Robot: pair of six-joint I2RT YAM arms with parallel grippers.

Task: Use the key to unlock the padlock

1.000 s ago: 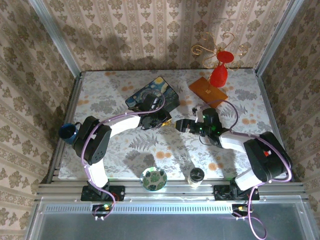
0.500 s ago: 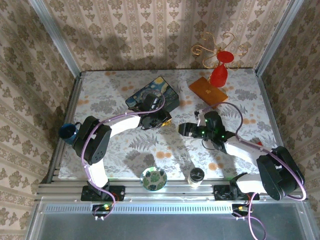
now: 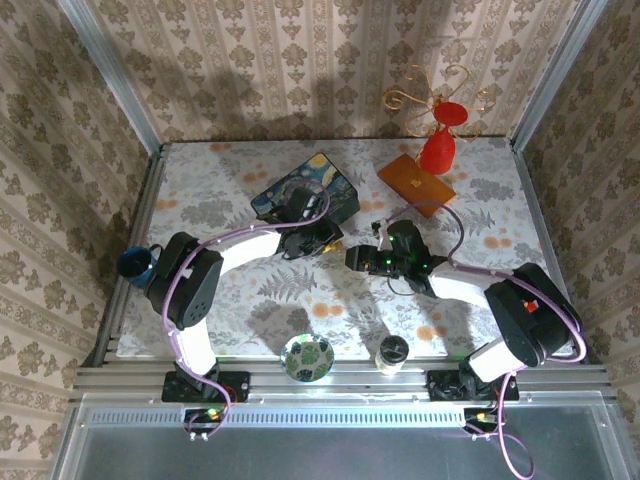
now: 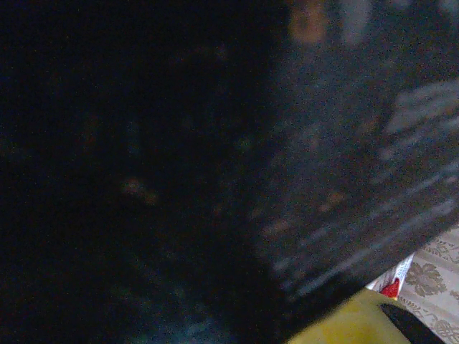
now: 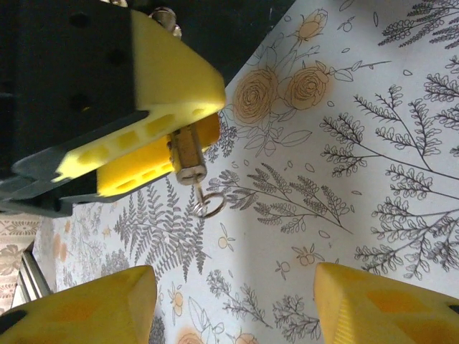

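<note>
1. Seen from above, the left tool point(image 3: 318, 240) reaches to the near edge of the starry painted box point(image 3: 305, 192) at mid-counter. The right tool point(image 3: 357, 258) faces it from just beside, almost nose to nose. The counter point(image 3: 250, 290) is covered with a fern-and-rose print cloth, and damask wallpaper lines the walls. At the back stand a red vase point(image 3: 437, 150), an orange board point(image 3: 415, 183) and a gold wire ornament point(image 3: 432, 95). A blue cup point(image 3: 135, 263) sits at the left edge, with a patterned bowl point(image 3: 307, 357) and a lidded cup point(image 3: 392, 352) along the near edge.

2. From the left wrist, the box's dark painted face looms close and blurred. A yellow finger point(image 4: 344, 326) edges in at lower right; the grip cannot be read from this view.

3. From the right wrist, the left tool's yellow fingers are clamped on the brass padlock point(image 5: 185, 150), apparently held off the cloth.
   - A silvery stub, probably the key point(image 5: 192, 174), juts from the padlock's lower end, with a small wire ring point(image 5: 208, 206) dangling below it.
   - The right tool's own fingers stand wide apart and empty, and the padlock is ahead of them, not yet between them.
   - The step in hand looks like taking hold of the key. It would go best if the right tool lines up on the stub's axis and pinches the key's head, not the loose ring. It should then turn squarely about that axis while the left tool holds the padlock firm.
</note>
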